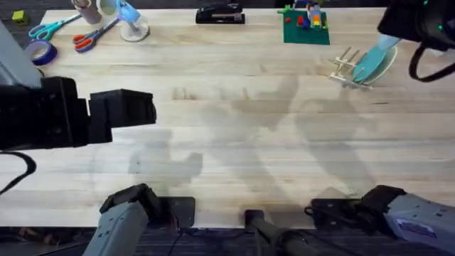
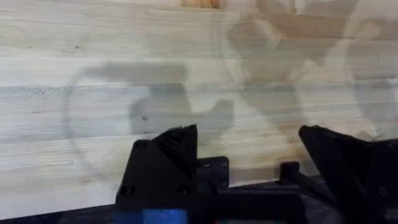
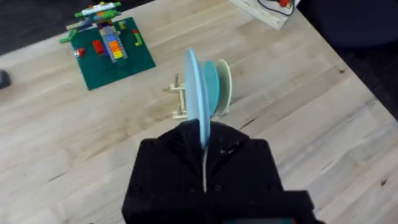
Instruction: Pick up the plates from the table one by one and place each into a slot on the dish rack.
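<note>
The dish rack stands at the table's far right, and the teal plate sits upright between its pegs. My right gripper is shut on the rim of the light blue plate. It holds that plate on edge high above the table, off to the back right of the rack. In the right wrist view the light blue plate runs up from the gripper, in front of the rack, with the teal plate behind it. It does not rest in a slot. My left gripper hangs open over bare wood at the table's left.
A green baseplate with bricks lies at the back, left of the rack. A stapler sits at the back middle. Scissors, a tape roll and cups crowd the back left corner.
</note>
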### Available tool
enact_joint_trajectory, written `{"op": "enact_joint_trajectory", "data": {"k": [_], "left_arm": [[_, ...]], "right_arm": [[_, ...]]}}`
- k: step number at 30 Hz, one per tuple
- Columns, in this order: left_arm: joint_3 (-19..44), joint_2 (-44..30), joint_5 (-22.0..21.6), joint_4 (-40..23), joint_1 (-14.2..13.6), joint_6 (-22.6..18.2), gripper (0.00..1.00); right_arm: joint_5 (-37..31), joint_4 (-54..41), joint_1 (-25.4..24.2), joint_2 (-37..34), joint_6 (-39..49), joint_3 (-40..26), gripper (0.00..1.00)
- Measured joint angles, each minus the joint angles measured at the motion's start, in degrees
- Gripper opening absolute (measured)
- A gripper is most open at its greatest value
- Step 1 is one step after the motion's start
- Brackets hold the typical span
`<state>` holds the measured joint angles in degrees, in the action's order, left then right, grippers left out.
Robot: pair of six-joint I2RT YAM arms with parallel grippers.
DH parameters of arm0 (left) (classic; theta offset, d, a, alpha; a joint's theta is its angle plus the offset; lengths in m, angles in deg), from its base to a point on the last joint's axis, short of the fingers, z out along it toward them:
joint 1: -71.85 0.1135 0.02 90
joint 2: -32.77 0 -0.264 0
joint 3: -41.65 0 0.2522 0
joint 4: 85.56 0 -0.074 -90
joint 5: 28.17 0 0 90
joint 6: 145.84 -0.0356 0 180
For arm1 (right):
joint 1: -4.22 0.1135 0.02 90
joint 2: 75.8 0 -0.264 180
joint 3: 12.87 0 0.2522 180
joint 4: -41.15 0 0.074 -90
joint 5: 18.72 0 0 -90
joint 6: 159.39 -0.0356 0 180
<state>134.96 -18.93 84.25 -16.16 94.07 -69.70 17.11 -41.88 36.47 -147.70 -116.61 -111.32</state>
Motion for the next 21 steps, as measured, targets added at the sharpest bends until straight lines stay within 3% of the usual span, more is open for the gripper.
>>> {"op": "enact_joint_trajectory", "data": {"k": [21], "left_arm": [[0.0, 0.0, 0.0, 0.0, 0.0, 0.0, 0.993]], "right_arm": [[0.8, -1.2, -5.6, 0.0, -1.5, 1.0, 0.029]]}}
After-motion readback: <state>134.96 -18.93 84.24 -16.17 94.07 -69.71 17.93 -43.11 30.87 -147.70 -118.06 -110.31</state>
